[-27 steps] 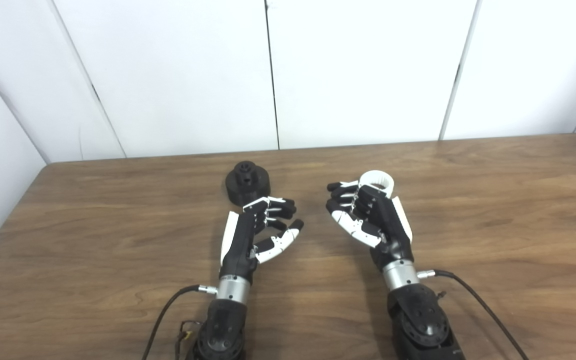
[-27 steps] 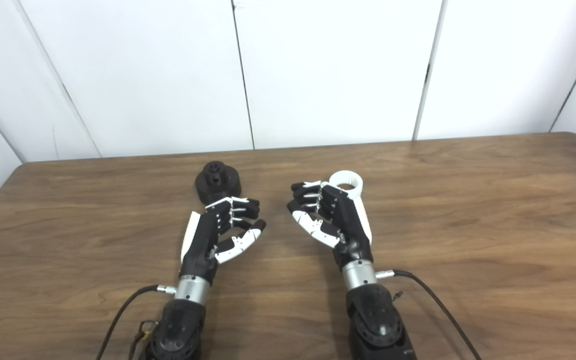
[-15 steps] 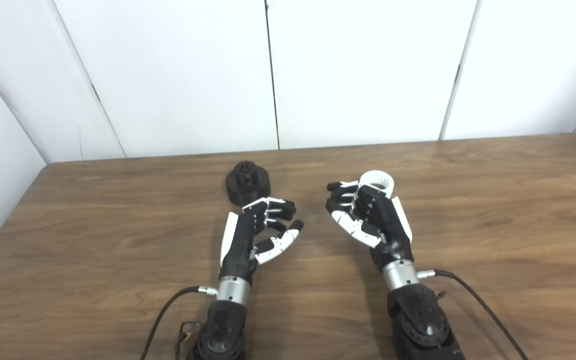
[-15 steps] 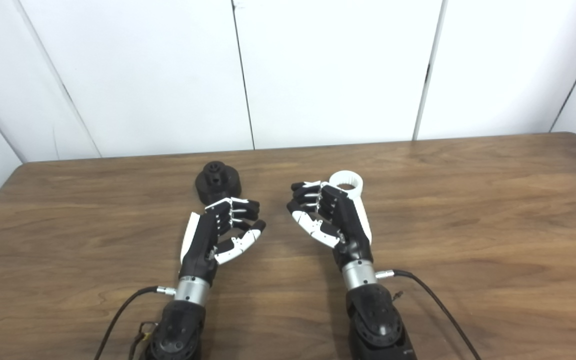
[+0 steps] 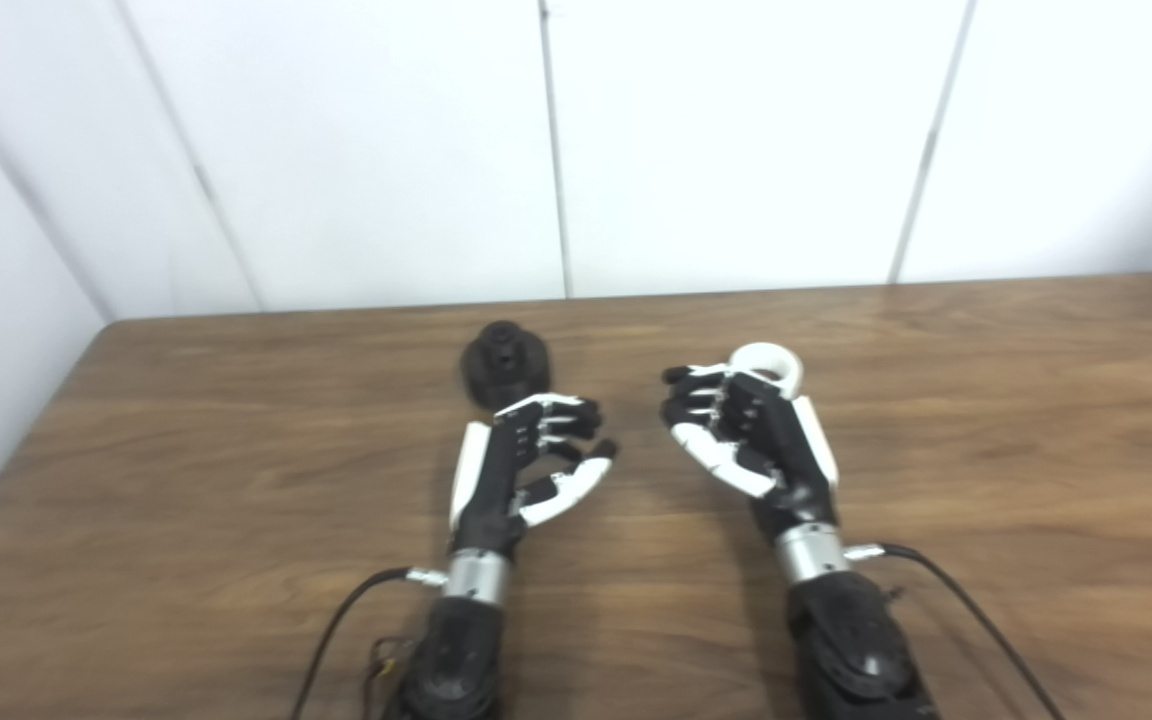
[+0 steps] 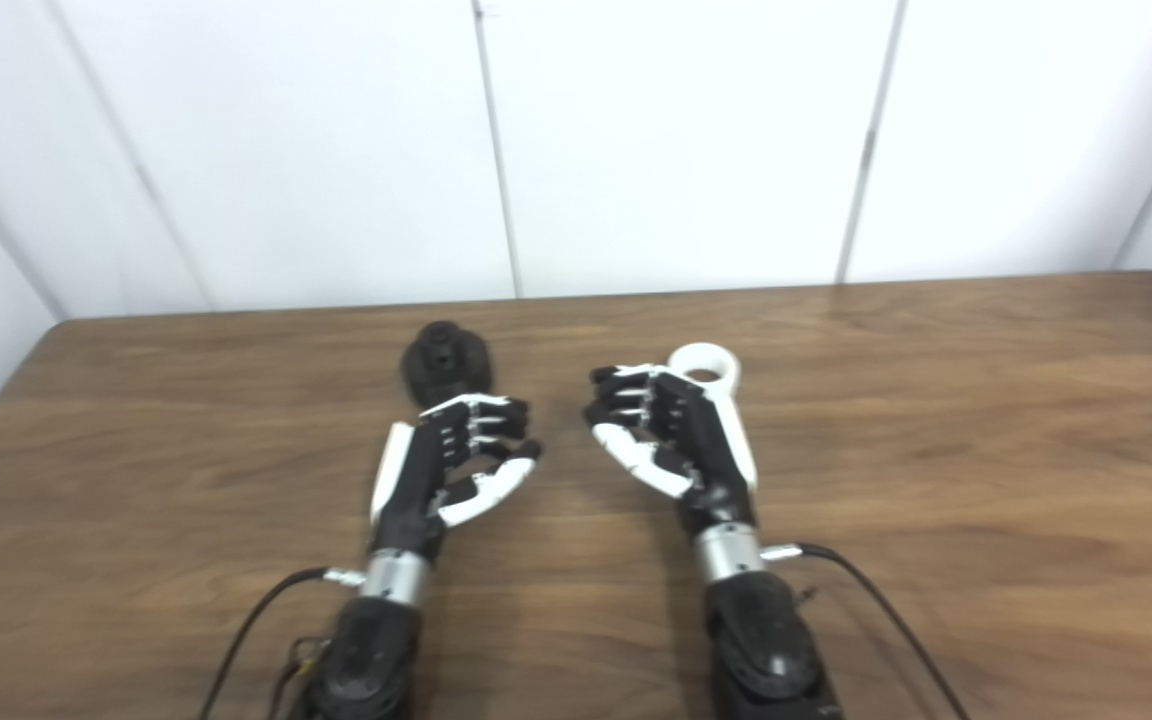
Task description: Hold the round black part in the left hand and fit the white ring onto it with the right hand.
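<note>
The wooden table (image 5: 186, 440) carries the two task pieces, and neither sits inside anything. The left hand (image 5: 526, 465) lies on its edge with the palm turned inward, its fingers (image 5: 561, 420) loosely curled and set apart from the thumb; it holds nothing and nothing lies between fingers and thumb. Just beyond its fingertips, on the far side and slightly to its outer side, the round black part (image 5: 504, 362) stands on the table; the frames are blurred, so I cannot tell whether the fingertips touch it or only come close to it. The right hand (image 5: 751, 440) lies across from the left with its palm facing it, fingers bent but apart, also empty. The white ring (image 5: 766, 366) lies flat on the table just past this hand's knuckles, at its far outer side; the back of the hand covers the ring's near edge, and contact cannot be made out. Bare wood separates the two hands, and the black part and the ring are apart from each other. A black cable (image 5: 336, 630) trails from each wrist toward the near edge. White wall panels (image 5: 736, 140) rise behind the table.
</note>
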